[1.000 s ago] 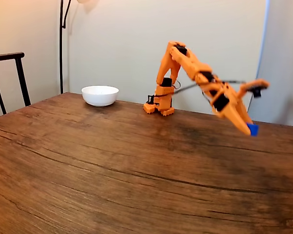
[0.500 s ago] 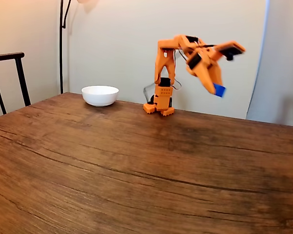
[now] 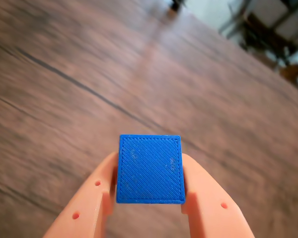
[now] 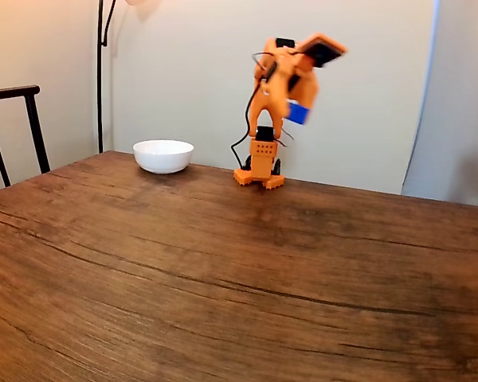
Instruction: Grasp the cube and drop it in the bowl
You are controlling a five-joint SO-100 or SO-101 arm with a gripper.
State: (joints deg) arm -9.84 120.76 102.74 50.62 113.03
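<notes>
the orange gripper (image 4: 297,107) is clamped on the little blue cube (image 3: 150,168), one finger on each side, and holds it high in the air above the wooden tabletop (image 4: 223,263), well apart from the white bowl (image 4: 163,156) that sits to the left in the fixed view.

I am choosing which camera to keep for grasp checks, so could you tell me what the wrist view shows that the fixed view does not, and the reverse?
The wrist view shows both orange fingers pressed against opposite sides of the cube, its top face printed with fine lines.

The fixed view shows the white bowl on the table's far left, a chair, and the whole arm raised above its base.

Both show the gripper holding the blue cube above the wooden table.
</notes>
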